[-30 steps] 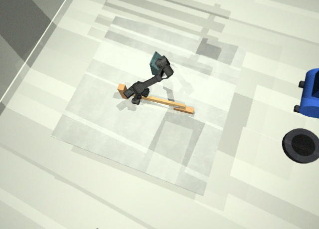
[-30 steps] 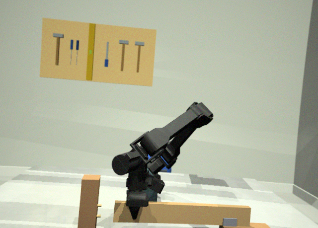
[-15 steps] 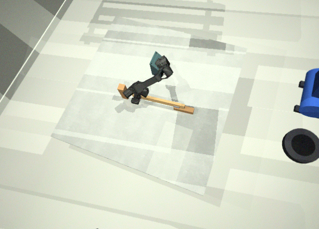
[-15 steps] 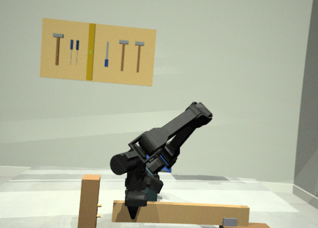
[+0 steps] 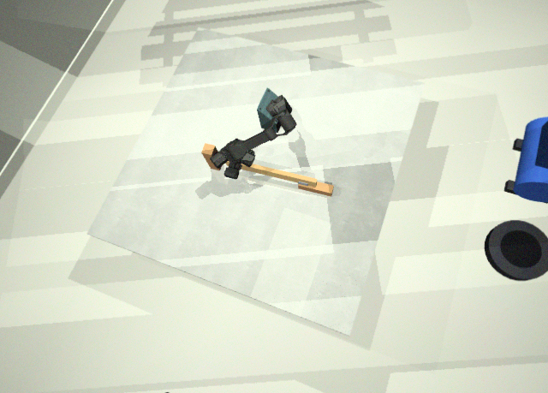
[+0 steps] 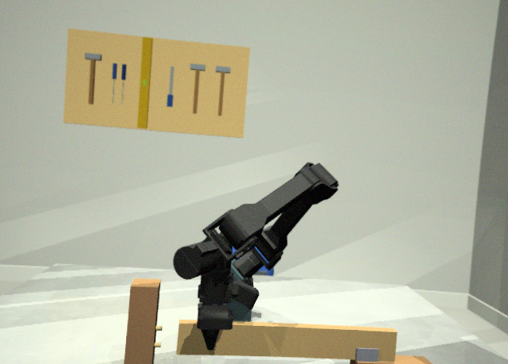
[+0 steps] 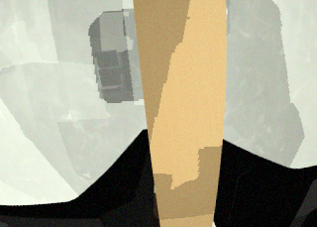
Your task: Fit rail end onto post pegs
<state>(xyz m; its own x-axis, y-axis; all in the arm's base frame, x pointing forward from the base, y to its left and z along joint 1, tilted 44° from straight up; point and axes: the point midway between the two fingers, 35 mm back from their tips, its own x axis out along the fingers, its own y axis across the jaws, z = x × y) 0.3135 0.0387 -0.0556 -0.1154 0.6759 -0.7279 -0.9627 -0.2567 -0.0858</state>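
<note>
The bed rail (image 5: 282, 174) (image 6: 286, 339) (image 7: 193, 88) is held off the table at its near end and looks close to level. Its far end sits at the grey bracket (image 6: 367, 354) on the low footboard block (image 5: 326, 188) (image 6: 412, 360). My gripper (image 6: 210, 340) (image 7: 168, 135) is shut on the rail near its near end, one finger on each side. The post (image 5: 210, 157) (image 6: 141, 323) stands upright beyond that end. Its upper peg (image 6: 159, 328) and lower peg (image 6: 157, 345) point at the rail's end face, with a visible gap between. The holes are hidden.
The arm's teal base mount (image 5: 266, 108) stands behind the rail. The grey table top (image 5: 176, 229) lies under everything. A tool board (image 6: 197, 90) hangs on the far wall. A blue object (image 5: 531, 168) and a dark round object (image 5: 520, 248) are off the table at right.
</note>
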